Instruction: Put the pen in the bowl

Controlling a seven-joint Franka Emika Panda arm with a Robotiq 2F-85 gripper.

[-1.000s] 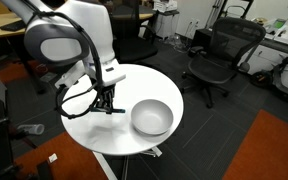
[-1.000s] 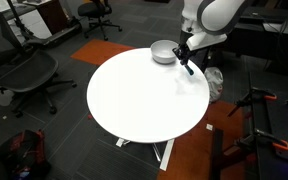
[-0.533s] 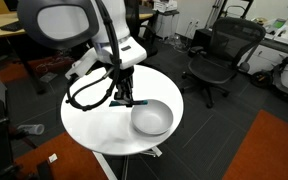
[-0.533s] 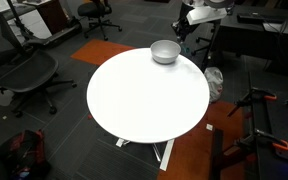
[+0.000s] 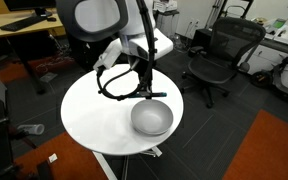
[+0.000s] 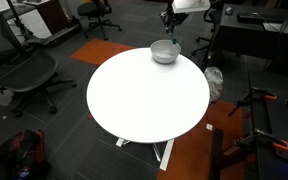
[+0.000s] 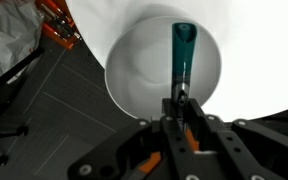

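My gripper (image 7: pixel 181 100) is shut on the pen (image 7: pixel 182 55), a slim dark marker with a teal-blue end that points away from the wrist. In the wrist view the pen hangs right over the pale inside of the round grey bowl (image 7: pixel 134 70). In both exterior views the gripper (image 5: pixel 147 90) (image 6: pixel 171 33) hovers just above the bowl (image 5: pixel 152 119) (image 6: pixel 164 52), which stands near the edge of the round white table (image 5: pixel 94 110) (image 6: pixel 144 95). The pen itself is small but visible in the exterior views.
Black office chairs (image 5: pixel 216 55) (image 6: pixel 19 70) stand around the table. Desks with equipment (image 5: pixel 284 45) line the room. A black frame (image 6: pixel 259 130) is beside the table. An orange-red carpet patch (image 5: pixel 269 150) lies on the dark floor.
The arm has risen and swung across the table with the pen, from beside the bowl to right above it. The bowl has not moved.
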